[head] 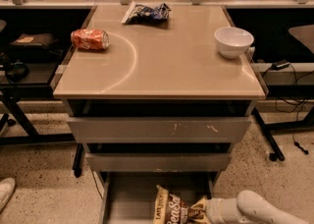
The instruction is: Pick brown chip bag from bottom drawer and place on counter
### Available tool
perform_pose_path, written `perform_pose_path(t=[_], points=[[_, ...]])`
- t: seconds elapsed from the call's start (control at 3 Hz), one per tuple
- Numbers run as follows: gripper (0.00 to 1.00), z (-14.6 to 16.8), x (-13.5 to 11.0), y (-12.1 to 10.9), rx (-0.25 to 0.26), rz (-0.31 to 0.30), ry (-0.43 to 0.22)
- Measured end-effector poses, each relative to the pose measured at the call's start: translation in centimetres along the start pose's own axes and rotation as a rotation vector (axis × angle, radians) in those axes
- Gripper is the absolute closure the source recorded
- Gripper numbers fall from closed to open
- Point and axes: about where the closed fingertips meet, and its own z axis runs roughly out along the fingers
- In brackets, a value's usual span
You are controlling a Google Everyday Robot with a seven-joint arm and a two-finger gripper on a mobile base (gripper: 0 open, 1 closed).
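Observation:
The brown chip bag (170, 210) with "Sea Salt" script hangs from my gripper over the open bottom drawer (127, 198), at the frame's lower edge. My gripper (195, 213) reaches in from the lower right on a white arm (245, 208) and is shut on the bag's right edge. The bag's lower part is cut off by the frame. The beige counter (167, 66) with a faint white curved line sits on top of the drawer unit.
On the counter lie a red can (90, 39) on its side at the left, a dark blue and white bag (146, 13) at the back, and a white bowl (233, 41) at the right. Two wider grey drawers (159, 129) stick out above the bottom one. Dark side tables flank the unit.

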Motion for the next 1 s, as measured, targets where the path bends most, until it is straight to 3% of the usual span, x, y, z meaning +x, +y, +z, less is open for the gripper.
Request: perform_pose_path(t=[0.33, 0.67, 1.0], points=[[1.00, -4.8, -3.1, 0.2, 0.023, -0.076, -0.018], [1.00, -7.4, -4.5, -0.2, 0.031, -0.115, 0.015], [1.00, -7.4, -4.6, -0.2, 0.030, -0.116, 0.015]])
